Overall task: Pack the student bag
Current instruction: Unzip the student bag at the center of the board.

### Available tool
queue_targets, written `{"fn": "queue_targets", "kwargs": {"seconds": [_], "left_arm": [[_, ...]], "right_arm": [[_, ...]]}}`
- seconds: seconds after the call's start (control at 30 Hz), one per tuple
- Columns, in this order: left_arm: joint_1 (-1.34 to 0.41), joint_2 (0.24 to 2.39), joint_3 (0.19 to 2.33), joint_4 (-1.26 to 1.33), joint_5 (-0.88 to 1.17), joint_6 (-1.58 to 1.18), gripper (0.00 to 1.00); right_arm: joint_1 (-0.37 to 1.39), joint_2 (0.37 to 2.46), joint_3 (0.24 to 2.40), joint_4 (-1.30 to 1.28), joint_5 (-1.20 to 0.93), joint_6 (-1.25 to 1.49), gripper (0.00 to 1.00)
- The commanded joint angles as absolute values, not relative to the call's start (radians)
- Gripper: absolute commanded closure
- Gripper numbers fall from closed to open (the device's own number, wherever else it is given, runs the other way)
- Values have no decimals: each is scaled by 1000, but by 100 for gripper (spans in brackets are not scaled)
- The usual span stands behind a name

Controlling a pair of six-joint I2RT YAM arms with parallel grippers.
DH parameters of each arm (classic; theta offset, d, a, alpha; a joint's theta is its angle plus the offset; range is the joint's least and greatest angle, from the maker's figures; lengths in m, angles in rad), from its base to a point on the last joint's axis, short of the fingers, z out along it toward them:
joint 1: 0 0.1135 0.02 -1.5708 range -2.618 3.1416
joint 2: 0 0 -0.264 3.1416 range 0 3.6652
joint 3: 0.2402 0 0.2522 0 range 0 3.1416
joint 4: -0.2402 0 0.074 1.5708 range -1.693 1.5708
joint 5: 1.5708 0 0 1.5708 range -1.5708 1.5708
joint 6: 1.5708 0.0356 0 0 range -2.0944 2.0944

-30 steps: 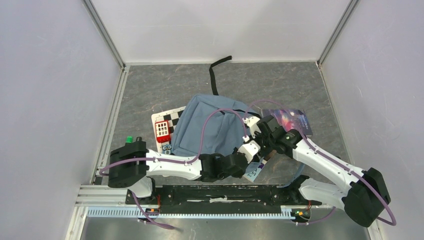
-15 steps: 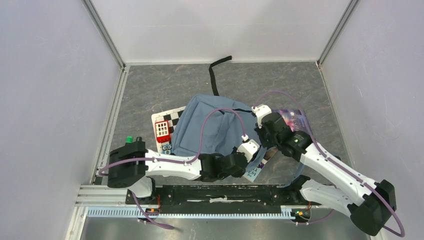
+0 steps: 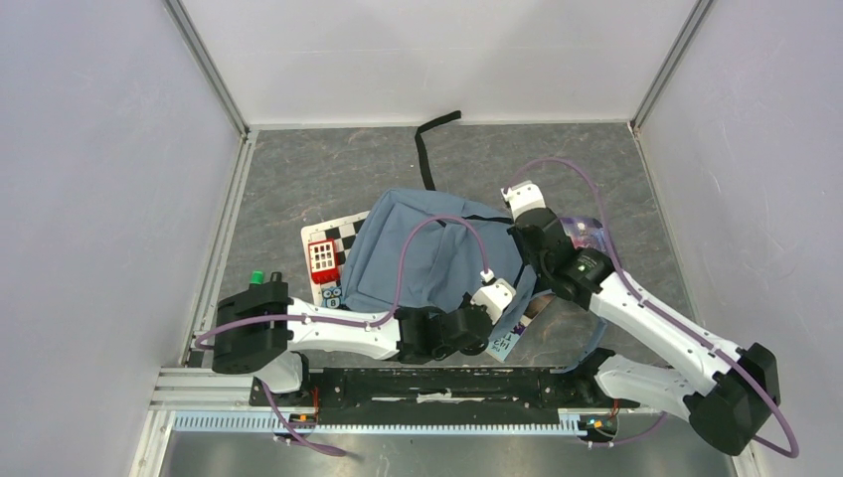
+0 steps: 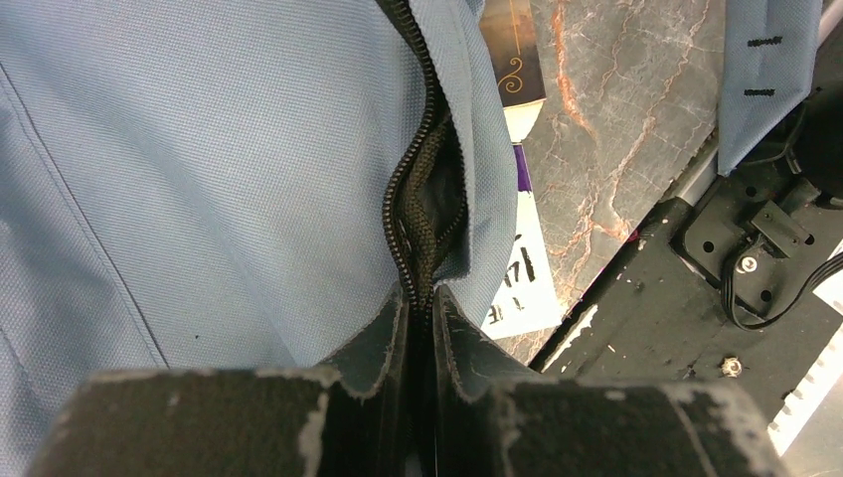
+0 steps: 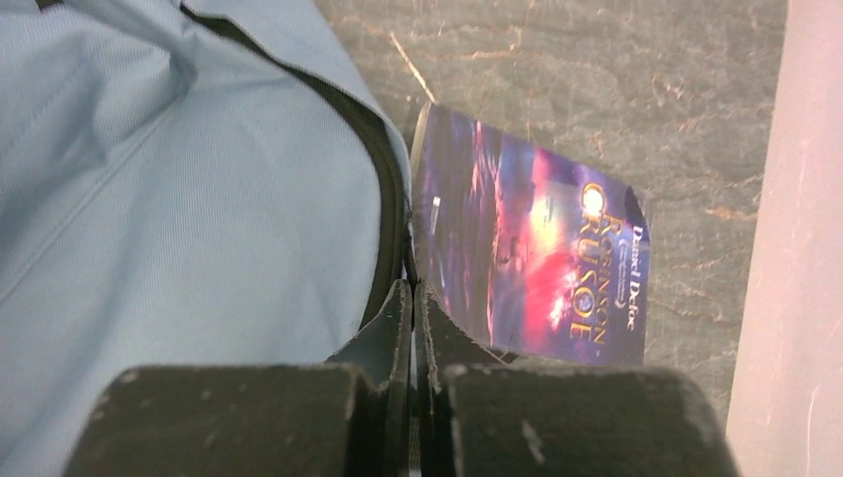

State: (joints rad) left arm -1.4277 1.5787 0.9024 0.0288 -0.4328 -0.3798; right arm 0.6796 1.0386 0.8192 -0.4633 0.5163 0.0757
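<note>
Arms (image 3: 338, 330) low over student bag (image 3: 418, 258), left end effector (image 4: 422, 298) pinching its zip, right end effector (image 5: 413, 290) closed.

A book (image 3: 593, 237) lies just right of the bag (image 3: 418, 258), a card (image 3: 338, 231) partly under its left edge, a strap (image 3: 427, 159) behind it.

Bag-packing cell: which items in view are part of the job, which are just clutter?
Job: student bag; left gripper, pinching its zip edge; right gripper, shut at the zip; Robinson Crusoe book, probably to pack.
Lying about: chequered card partly under the bag; printed sheet under its near edge; green-capped item.
</note>
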Motion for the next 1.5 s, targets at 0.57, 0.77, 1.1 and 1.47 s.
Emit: {"fn": "queue_targets", "kwargs": {"seconds": [0.57, 0.77, 1.1, 1.47], "left_arm": [[-1482, 1547, 925, -105, -528, -403, 95], [-1461, 1513, 1066, -189, -614, -465, 29], [-1268, 1594, 1201, -117, -532, -670, 7], [-1251, 1834, 1426, -216, -526, -658, 25]], "right_arm": [[483, 1358, 1013, -44, 78, -36, 100], [484, 1330, 1001, -63, 64, -21, 100], [483, 1295, 978, -94, 53, -2, 100], [479, 1288, 1003, -116, 44, -18, 100]]}}
